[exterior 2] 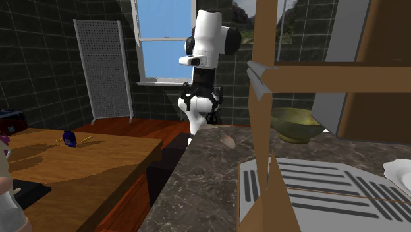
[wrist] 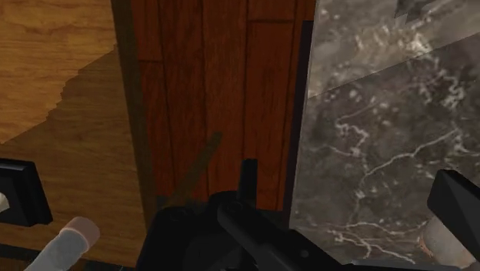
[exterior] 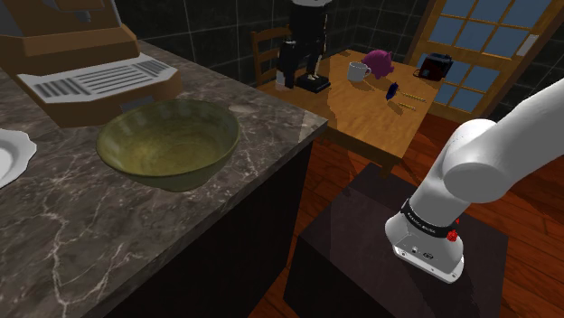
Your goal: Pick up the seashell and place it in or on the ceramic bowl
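Two black fingers [wrist: 19,192] of the claw [wrist: 238,177] stand near the middle and at the right side of the wrist view, far apart. The claw is wide open and clasps nothing. Between the fingers, from one to the other, lie a strip of red-brown plank floor [wrist: 215,77] and the edge of the marble bench [wrist: 385,115]. One finger hangs over the plank floor, the other over the marble.

In the second exterior view, the wooden bench is at the left and the white arm [exterior 2: 211,33] stands upright at the middle, beyond the marble bench's far edge. The seashell [exterior 2: 228,140], a small tan oval, lies flat on the marble near that edge, just in front of the arm. The bowl [exterior 2: 296,125], olive green, sits further right, well apart from the seashell and partly hidden by a brown frame [exterior 2: 267,99].

In the shoulder view, a white plate [exterior: 9,154] is at the left edge. The bowl stands upright near the bench's corner. The arm rises at the right above the dark stand [exterior: 361,244].
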{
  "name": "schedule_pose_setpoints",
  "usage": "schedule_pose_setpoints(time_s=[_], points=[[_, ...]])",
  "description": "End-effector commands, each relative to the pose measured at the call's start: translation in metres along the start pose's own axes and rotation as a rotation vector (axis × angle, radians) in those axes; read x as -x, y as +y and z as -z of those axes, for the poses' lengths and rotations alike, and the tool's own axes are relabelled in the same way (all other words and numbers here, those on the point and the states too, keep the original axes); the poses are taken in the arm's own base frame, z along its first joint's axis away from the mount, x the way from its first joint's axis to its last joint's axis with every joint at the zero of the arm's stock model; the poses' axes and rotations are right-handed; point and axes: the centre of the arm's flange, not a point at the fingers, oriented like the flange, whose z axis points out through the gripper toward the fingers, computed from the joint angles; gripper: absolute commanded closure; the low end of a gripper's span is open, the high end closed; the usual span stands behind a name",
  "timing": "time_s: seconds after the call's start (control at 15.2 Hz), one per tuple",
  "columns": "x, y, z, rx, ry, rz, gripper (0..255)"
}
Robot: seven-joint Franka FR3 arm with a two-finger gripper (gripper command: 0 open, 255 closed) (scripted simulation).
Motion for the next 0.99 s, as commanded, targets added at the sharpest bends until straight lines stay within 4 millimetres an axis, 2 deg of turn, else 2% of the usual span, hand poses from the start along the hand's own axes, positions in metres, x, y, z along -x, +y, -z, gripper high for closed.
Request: schedule_pose_setpoints(time_s=[0.0, 0.53, 0.92], points=[[-0.016, -0.022, -0.003, -0.002, 0.004, 0.024, 0], [-0.067, -0.111, -0.015, -0.004, 0.02, 0.117, 0], [-0.067, -0.111, -0.046, -0.004, 0.02, 0.117, 0]])
